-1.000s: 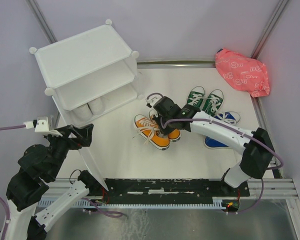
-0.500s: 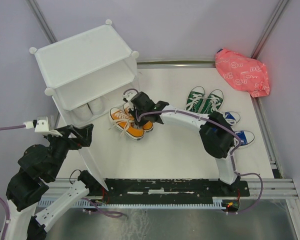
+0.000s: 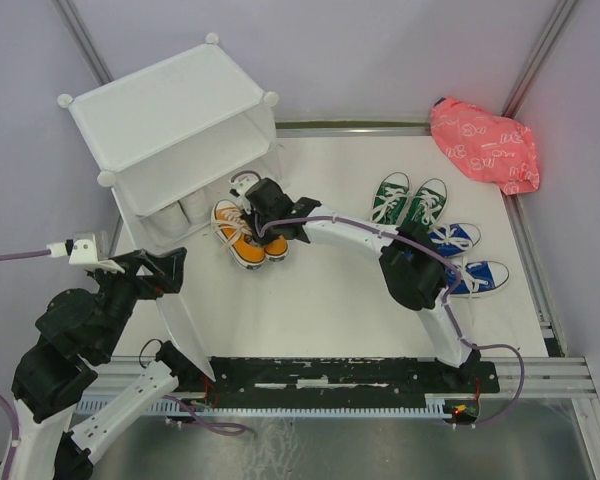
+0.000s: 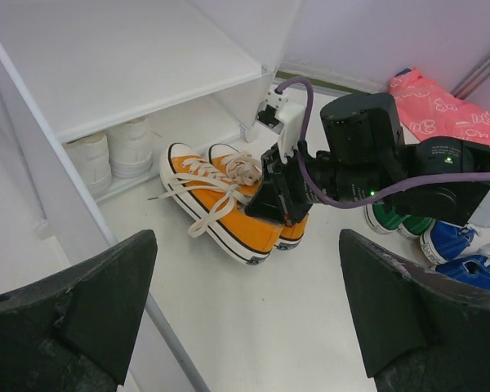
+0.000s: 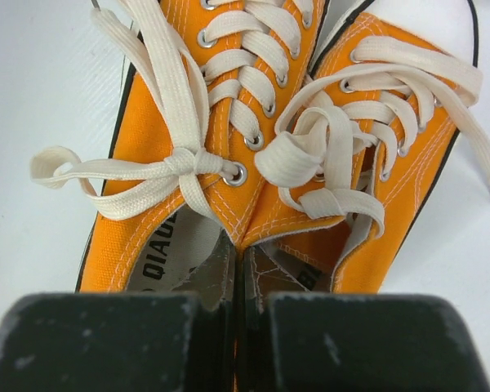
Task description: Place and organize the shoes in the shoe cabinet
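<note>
Holds the left gripper [image 4: 245, 327] spread wide with nothing in it, high beside the near front edge of the shoe cabinet [image 3: 160, 110]; probably parked there to leave the opening free.

Further out, clamps the right gripper [image 5: 238, 327] fully onto the orange shoes [image 5: 229, 122], squeezing the two inner collar walls together between the fingers so both can be handled as one pair rather than singly. Has that pair on the table [image 3: 310, 310], toes towards the cabinet's lower compartment and just in front of its opening. Seemingly aims for the free space beside the white shoes [image 3: 180, 215] standing inside at the left.

Shows the blue shoes [image 3: 477, 275] and the green shoes [image 3: 410, 200] well off to the right, apart from the cabinet, not yet dealt with. Shows the pink bag [image 3: 485, 145] in the far right corner, no part of the job.

Reads "QIAO" in black capitals inside one orange shoe, further letters hidden under the finger. Finds no other legible brand or label anywhere.
</note>
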You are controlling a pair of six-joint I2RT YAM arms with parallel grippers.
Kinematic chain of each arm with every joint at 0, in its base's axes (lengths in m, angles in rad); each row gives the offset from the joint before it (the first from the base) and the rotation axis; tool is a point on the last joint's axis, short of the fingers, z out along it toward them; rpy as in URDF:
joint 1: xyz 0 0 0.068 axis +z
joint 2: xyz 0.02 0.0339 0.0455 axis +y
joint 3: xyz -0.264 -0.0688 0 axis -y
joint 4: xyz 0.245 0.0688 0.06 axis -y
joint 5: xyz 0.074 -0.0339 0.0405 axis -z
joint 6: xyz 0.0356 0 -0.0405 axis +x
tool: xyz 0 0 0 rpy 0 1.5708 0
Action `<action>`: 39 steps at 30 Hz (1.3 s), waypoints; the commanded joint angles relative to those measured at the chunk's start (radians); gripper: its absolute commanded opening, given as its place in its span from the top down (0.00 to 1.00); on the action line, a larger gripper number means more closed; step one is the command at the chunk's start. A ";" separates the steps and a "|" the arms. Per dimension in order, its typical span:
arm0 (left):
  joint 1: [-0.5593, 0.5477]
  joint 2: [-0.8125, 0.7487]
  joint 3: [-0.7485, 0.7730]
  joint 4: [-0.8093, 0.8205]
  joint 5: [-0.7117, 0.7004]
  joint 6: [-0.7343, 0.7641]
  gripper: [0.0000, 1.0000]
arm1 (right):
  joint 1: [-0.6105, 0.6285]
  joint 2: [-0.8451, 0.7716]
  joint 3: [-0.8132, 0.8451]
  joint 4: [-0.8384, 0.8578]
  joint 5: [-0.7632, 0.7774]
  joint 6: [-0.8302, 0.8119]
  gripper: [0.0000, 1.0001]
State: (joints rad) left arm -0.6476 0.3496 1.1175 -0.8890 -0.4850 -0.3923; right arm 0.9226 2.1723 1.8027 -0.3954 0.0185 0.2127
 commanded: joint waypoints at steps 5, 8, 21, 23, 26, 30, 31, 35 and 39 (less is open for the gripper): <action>0.002 0.012 -0.025 -0.130 -0.006 -0.005 0.01 | -0.021 -0.153 -0.021 0.226 0.106 0.000 0.98; 0.002 0.012 -0.028 -0.125 -0.004 -0.002 0.01 | -0.013 -0.227 -0.108 0.219 0.102 0.002 0.98; 0.002 -0.005 -0.042 -0.110 -0.010 -0.025 0.01 | 0.002 -0.300 -0.181 0.311 0.114 -0.118 0.98; 0.002 -0.004 -0.041 -0.109 -0.012 -0.025 0.01 | 0.002 -0.264 -0.148 0.313 0.124 -0.146 0.98; 0.002 0.006 -0.042 -0.104 -0.010 -0.020 0.01 | -0.001 -0.195 -0.099 0.362 0.132 -0.193 0.98; 0.002 0.015 -0.044 -0.101 -0.006 -0.019 0.01 | -0.018 -0.097 -0.024 0.449 0.162 -0.239 0.98; 0.002 0.017 -0.045 -0.099 -0.006 -0.018 0.01 | -0.033 -0.071 0.002 0.469 0.153 -0.231 0.98; 0.002 0.026 -0.048 -0.096 -0.010 -0.013 0.01 | -0.098 0.058 0.184 0.468 0.107 -0.171 0.98; 0.002 0.043 -0.052 -0.095 -0.011 -0.011 0.01 | -0.145 0.192 0.328 0.495 0.074 -0.126 0.98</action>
State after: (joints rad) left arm -0.6476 0.3508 1.1019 -0.8635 -0.4881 -0.3923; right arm 0.8314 2.3177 1.9209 -0.2081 0.1146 0.0315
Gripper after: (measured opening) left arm 0.992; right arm 0.045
